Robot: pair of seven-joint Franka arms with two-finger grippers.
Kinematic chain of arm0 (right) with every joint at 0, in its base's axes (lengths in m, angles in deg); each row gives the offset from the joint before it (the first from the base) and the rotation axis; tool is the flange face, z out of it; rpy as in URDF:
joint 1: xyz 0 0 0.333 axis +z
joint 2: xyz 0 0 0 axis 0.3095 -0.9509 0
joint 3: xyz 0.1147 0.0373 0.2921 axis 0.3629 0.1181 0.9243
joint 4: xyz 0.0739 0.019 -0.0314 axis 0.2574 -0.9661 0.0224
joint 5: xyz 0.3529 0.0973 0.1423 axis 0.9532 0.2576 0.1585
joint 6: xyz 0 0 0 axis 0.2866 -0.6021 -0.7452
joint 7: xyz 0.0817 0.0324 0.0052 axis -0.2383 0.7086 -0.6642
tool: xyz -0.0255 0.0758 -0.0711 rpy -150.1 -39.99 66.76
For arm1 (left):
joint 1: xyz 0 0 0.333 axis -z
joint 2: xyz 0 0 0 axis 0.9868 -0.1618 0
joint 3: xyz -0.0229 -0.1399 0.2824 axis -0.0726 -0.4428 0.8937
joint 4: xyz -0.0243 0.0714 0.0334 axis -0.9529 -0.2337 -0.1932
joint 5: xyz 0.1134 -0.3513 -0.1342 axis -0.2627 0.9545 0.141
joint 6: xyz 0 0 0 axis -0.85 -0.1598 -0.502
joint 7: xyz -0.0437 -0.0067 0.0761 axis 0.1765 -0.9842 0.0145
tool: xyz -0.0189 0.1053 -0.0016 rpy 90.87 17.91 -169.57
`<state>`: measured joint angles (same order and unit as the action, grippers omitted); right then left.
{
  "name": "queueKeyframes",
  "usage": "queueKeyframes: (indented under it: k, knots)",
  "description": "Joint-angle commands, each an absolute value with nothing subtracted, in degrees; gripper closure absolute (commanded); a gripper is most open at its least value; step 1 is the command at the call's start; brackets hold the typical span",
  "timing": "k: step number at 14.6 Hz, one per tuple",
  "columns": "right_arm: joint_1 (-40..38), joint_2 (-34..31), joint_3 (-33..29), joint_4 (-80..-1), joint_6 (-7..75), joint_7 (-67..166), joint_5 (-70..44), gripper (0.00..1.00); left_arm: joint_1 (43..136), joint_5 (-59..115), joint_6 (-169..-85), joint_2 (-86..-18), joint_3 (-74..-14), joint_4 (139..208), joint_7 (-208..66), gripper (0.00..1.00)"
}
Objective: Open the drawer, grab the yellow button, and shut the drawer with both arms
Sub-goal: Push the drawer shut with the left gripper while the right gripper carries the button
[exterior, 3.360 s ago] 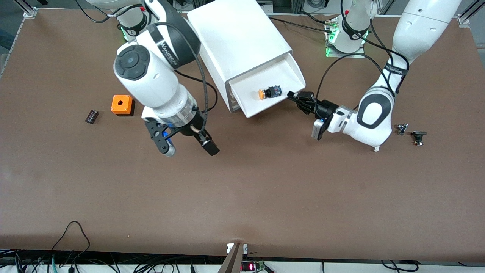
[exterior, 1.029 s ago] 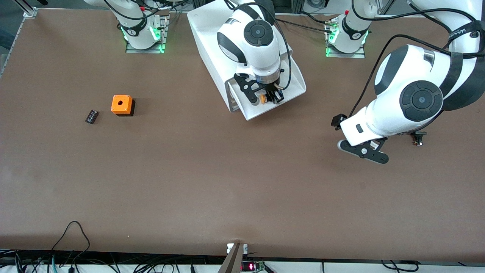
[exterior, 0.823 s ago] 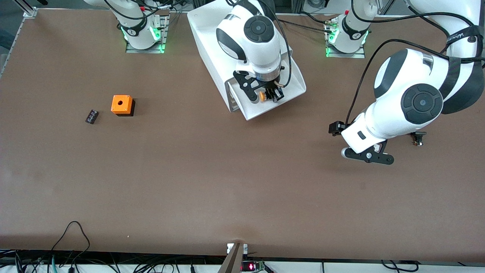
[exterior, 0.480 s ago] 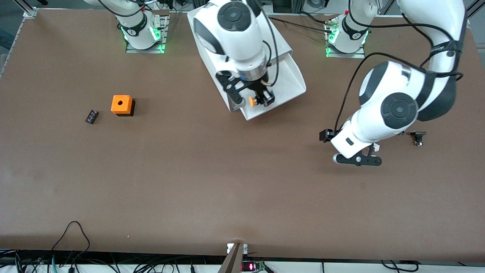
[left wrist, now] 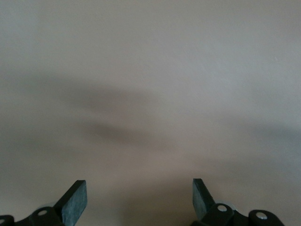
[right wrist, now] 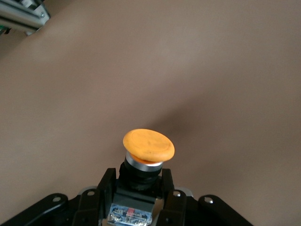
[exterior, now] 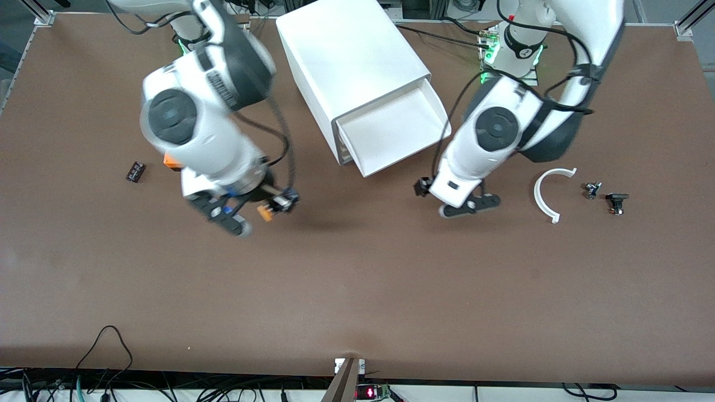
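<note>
The white cabinet point(exterior: 352, 56) has its drawer point(exterior: 410, 148) pulled open, and the tray shows nothing in it. My right gripper point(exterior: 277, 205) is shut on the button point(exterior: 266, 212) and holds it in the air over bare table, toward the right arm's end from the drawer. In the right wrist view the orange cap point(right wrist: 148, 145) sticks out past the black fingers point(right wrist: 104, 184) of my right gripper point(right wrist: 139, 178). My left gripper point(exterior: 422, 188) is over the table next to the drawer's front corner. In the left wrist view my left gripper point(left wrist: 139, 195) is open and empty over bare table.
An orange cube point(exterior: 171, 162) shows partly under the right arm, with a small black piece point(exterior: 134, 171) beside it. Toward the left arm's end lie a white curved piece point(exterior: 547, 195), a small metal part point(exterior: 592, 190) and a black part point(exterior: 616, 202).
My right gripper lifted the button out of the drawer and carried it over the table toward the right arm's end. My left arm swung in toward the drawer's front, uncovering the white curved piece.
</note>
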<state>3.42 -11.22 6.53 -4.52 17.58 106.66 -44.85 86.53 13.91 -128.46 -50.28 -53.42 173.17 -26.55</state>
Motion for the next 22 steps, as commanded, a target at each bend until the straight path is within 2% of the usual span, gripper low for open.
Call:
queueKeyframes:
  k: [1,4,8,12,17,18,19,20,21,22]
  knots:
    - [-3.9,-11.0,7.8,-8.0,17.1,90.0,-44.3,1.0,88.8,14.3,-130.3,-47.8,-54.5,177.6,-20.1,0.01]
    - [-10.4,-11.7,7.7,-11.4,18.9,76.2,-45.9,1.0,89.1,14.3,-130.0,-46.6,-57.1,179.7,-19.8,0.01]
    - [-18.4,-16.5,7.3,-16.5,25.8,58.5,-48.5,1.0,89.0,14.9,-129.3,-46.9,-61.2,180.8,-17.7,0.01]
    - [-20.8,-19.4,7.3,-23.2,34.8,50.3,-48.5,1.0,89.2,18.0,-124.9,-47.7,-63.0,180.8,-18.0,0.01]
    - [-20.9,-23.9,7.3,-23.4,38.4,49.2,-48.6,1.0,89.4,24.1,-123.9,-48.9,-64.7,180.8,-17.8,0.01]
    - [-20.9,-24.6,7.3,-23.4,38.7,49.2,-48.6,0.95,89.5,25.4,-123.9,-49.6,-65.0,180.8,-17.5,0.01]
    - [-20.8,-24.8,7.3,-23.4,38.7,49.6,-48.6,0.85,89.6,26.4,-123.9,-50.1,-65.1,180.7,-17.5,0.01]
    - [-20.8,-24.8,7.3,-23.3,38.6,49.9,-48.6,0.63,89.6,27.0,-123.9,-50.2,-65.2,180.7,-17.5,0.01]
    - [-20.7,-24.5,7.3,-23.2,38.4,49.9,-48.6,0.31,89.6,27.7,-123.9,-50.1,-65.2,180.7,-17.5,0.01]
    - [-20.7,-24.2,7.3,-23.1,38.3,49.8,-48.6,0.27,89.6,28.0,-123.8,-50.1,-65.2,180.6,-17.5,0.01]
